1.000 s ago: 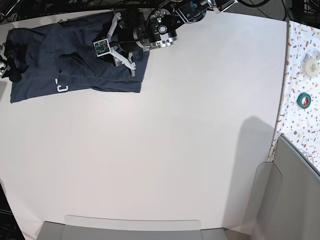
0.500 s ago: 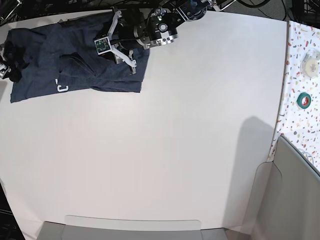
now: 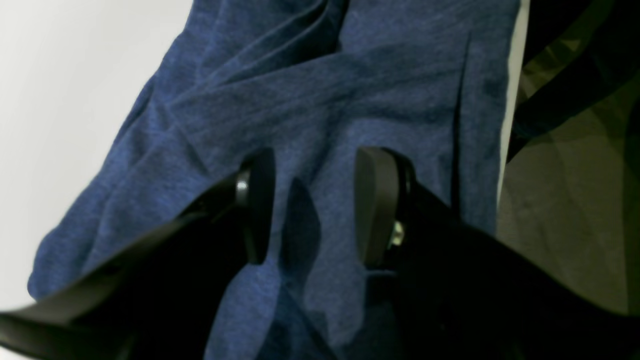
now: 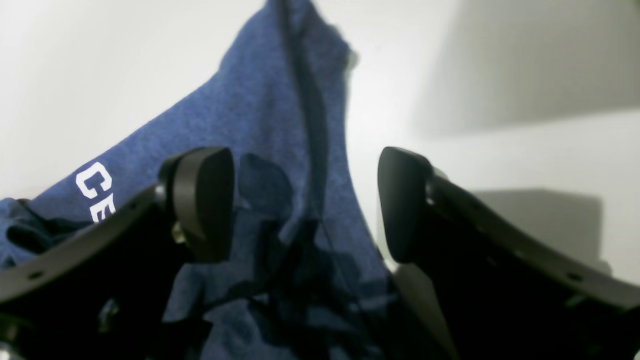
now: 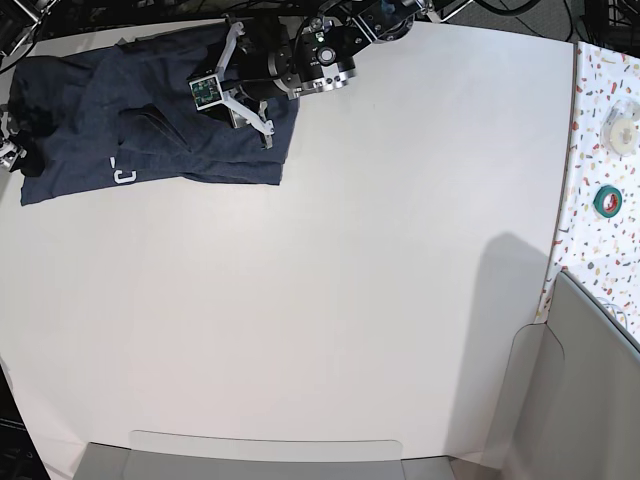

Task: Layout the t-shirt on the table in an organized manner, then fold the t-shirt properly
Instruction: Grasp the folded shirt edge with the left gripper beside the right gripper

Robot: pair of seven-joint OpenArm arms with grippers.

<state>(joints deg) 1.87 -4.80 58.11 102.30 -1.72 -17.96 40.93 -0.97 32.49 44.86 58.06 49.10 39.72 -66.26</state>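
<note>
The t-shirt [image 5: 150,115] is spread rumpled at the far left corner of the counter [image 5: 350,280]. Jaws of the left gripper [image 3: 312,205] and right gripper [image 4: 305,200] are parted above the t-shirt, nothing grasped.

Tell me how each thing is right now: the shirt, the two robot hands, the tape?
Dark navy-blue cotton t-shirt: rumpled, partly folded over, at the table's far corner.
Left gripper: fingers apart, above the shirt.
Right gripper: fingers wide open, nothing held.
Green tape roll: lying flat on the speckled strip.
</note>
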